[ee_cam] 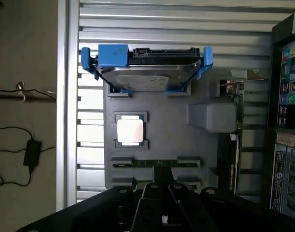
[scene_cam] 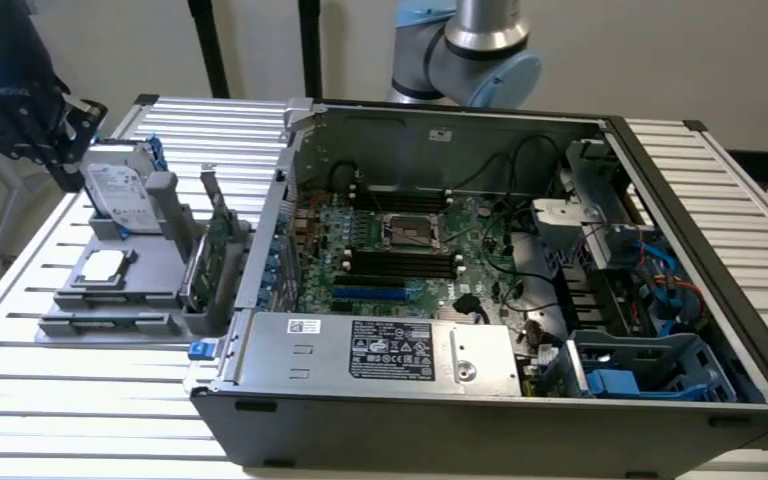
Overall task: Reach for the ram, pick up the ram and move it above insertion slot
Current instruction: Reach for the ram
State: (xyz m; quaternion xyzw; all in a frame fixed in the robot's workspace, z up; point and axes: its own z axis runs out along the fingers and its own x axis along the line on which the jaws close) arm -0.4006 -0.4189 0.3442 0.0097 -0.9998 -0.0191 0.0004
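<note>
The ram (ee_cam: 157, 163) is a thin dark-green stick lying flat between two clips at one end of a grey holder (ee_cam: 186, 145). In the exterior view the ram (scene_cam: 107, 321) sits at the holder's near end, left of the open computer case. My gripper (ee_cam: 161, 191) hangs above the holder with its black fingers pressed together and nothing between them, the tips still well above the ram. In the exterior view the gripper (scene_cam: 51, 140) is a dark shape high at the far left. The motherboard's dark slots (scene_cam: 398, 265) lie inside the case.
The holder also carries a silver hard drive (ee_cam: 147, 67) in a blue bracket, a square processor (ee_cam: 131, 130) and an upright green expansion card (scene_cam: 217, 250). The case (scene_cam: 704, 300) takes up the middle and right of the slatted table, with a power supply (scene_cam: 384, 350) at its front.
</note>
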